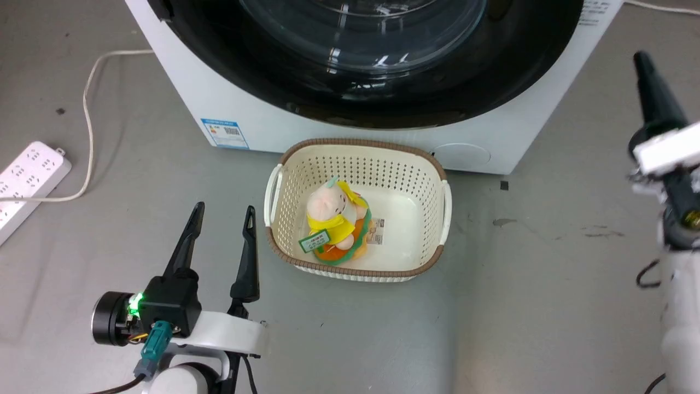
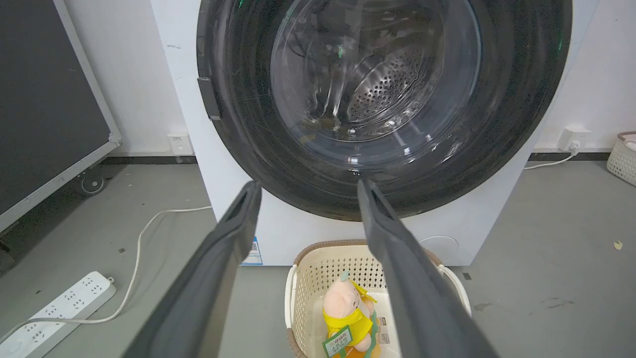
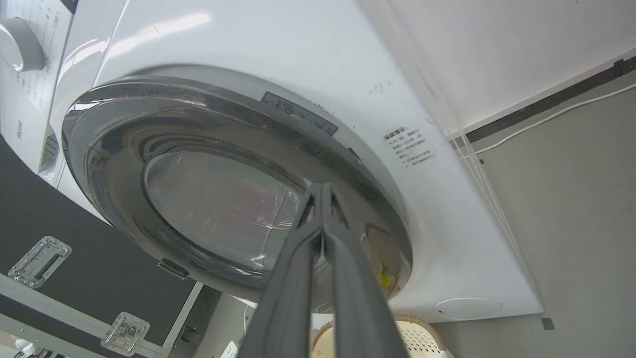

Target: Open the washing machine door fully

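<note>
approach step here: washing machine door sits closed ahead of my spread left fingers, right fingers pinched together empty; next I gotta hook that handle up-left

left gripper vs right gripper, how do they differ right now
The left gripper is open, jaws spread; the right gripper is shut, jaws together. The left gripper sits beside the basket; the right gripper is off the washing machine's right corner. Both hold nothing.
</note>
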### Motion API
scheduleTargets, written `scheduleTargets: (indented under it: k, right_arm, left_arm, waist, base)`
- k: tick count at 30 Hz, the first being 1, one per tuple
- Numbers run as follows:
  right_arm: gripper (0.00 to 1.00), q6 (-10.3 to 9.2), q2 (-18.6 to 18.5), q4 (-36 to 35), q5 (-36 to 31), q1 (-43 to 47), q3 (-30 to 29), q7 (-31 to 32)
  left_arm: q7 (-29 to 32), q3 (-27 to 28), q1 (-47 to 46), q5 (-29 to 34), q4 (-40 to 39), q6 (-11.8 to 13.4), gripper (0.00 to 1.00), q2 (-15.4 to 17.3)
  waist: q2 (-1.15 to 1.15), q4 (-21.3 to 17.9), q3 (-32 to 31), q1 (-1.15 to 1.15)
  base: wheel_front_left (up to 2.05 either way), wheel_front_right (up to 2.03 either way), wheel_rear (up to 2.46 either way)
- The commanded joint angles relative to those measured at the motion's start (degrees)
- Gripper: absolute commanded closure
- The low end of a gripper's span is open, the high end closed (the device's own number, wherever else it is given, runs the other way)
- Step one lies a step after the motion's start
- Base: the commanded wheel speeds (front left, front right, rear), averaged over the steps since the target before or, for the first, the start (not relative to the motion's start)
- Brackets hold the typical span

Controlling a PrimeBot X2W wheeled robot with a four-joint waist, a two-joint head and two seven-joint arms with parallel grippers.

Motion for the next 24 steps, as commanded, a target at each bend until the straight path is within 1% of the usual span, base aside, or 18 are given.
scheduleTargets:
  k: [1,3,4,7,8,11,14,15,18,24]
  right_arm:
    - [1.00,0.01,-1.0,2.3,2.0,-3.7,-0.8,0.7]
    - [1.00,0.01,-1.3,3.5,2.2,-4.9,-0.9,0.8]
    - [1.00,0.01,-1.5,5.7,2.8,-6.9,-0.9,1.3]
    - [1.00,0.00,-1.6,9.1,4.4,-10.2,-1.3,2.6]
    - [1.00,0.00,-1.6,9.1,4.4,-10.2,-1.3,2.6]
    - [1.00,0.00,-1.8,12.4,6.5,-13.6,-2.0,4.3]
    - [1.00,0.00,-2.5,17.5,9.6,-18.0,-3.3,7.2]
    - [1.00,0.00,-2.5,17.5,9.6,-18.0,-3.3,7.2]
    - [1.00,0.00,-3.5,21.6,11.1,-21.1,-3.4,10.2]
    - [1.00,0.00,-6.4,28.2,13.6,-27.1,-4.2,13.2]
  left_arm:
    - [-0.8,-0.2,-1.2,0.1,-0.4,0.2,0.00,0.1]
    - [-0.9,-0.2,-1.3,0.2,-0.4,0.2,0.00,0.1]
    - [-1.1,-0.3,-1.6,0.1,-0.6,0.4,0.00,0.1]
    - [-1.5,-0.6,-2.0,0.0,-0.8,0.4,0.00,0.1]
    - [-1.5,-0.6,-2.0,0.0,-0.8,0.4,0.00,0.1]
    - [-1.8,-0.8,-2.4,-0.1,-1.0,0.5,0.00,0.1]
    - [-2.3,-1.1,-2.8,-0.2,-1.3,0.5,0.00,0.1]
    - [-2.3,-1.1,-2.8,-0.2,-1.3,0.5,0.00,0.1]
    - [-2.7,-1.4,-3.1,-0.3,-1.5,0.6,0.00,0.1]
    - [-3.4,-2.1,-3.6,-0.6,-2.0,0.8,0.00,0.1]
  waist:
    - [0.00,0.3,0.7,0.00]
    - [0.00,0.4,1.0,0.00]
    - [0.00,0.7,1.6,0.00]
    - [0.00,1.1,2.5,0.00]
    - [0.00,1.1,2.5,0.00]
    - [0.00,1.5,3.2,0.00]
    - [0.00,2.1,4.2,0.00]
    - [0.00,2.1,4.2,0.00]
    - [0.00,2.4,4.9,0.00]
    - [0.00,3.2,6.4,0.00]
  base:
    - [0.00,0.00,0.00]
    - [0.00,0.00,0.00]
    - [0.00,0.00,0.00]
    - [0.00,0.00,0.00]
    - [0.00,0.00,0.00]
    - [0.00,0.00,0.00]
    - [0.00,0.00,0.00]
    - [0.00,0.00,0.00]
    - [0.00,0.00,0.00]
    - [0.00,0.00,0.00]
